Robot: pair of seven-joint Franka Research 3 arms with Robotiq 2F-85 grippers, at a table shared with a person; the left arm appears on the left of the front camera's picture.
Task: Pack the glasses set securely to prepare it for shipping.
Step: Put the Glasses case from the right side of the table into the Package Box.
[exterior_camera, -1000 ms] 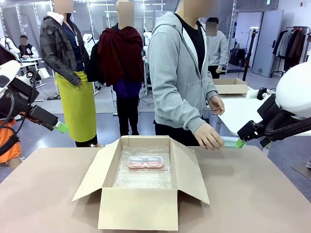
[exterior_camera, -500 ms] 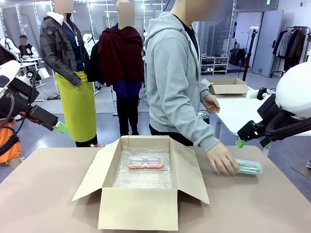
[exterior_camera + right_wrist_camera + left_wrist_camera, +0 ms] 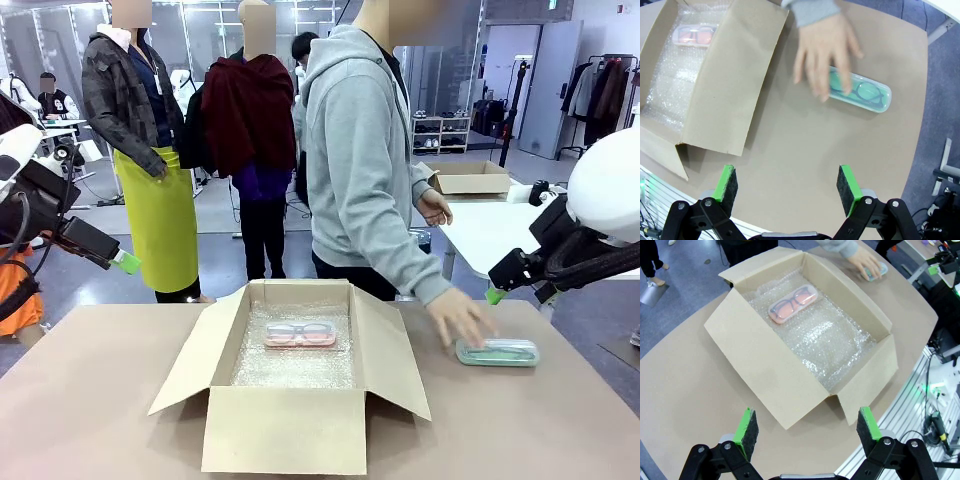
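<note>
1. Grippers wide open: the left gripper [image 3: 805, 412] hangs above the near side of the table [image 3: 100, 400], green pads spread fully apart, holding nothing and touching nothing.
2. The right gripper [image 3: 786, 172] stands equally wide open and empty over bare tabletop, with the mint case ahead of it and well clear of its fingers.
3. Count on the table: two eyeglass cases, one cardboard box [image 3: 285, 430] with its flaps folded out, and one sheet of bubble wrap [image 3: 295, 370] lining the box floor.
4. The pink case [image 3: 300, 337] lies flat on the bubble wrap, toward the far end of the box. It is oblong with rounded corners, and dark-rimmed frames show through its clear top.
5. The mint case [image 3: 498, 352] lies flat on the table outside the box, on the robot's right, beyond the right-hand flap. It has the same rounded shape, and dark frames show under its clear lid.
6. One hand [image 3: 460, 318] of the person in the grey hoodie reaches over the end of the mint case nearest the box. The fingers appear to rest on the lid, though blur leaves the contact uncertain.
</note>
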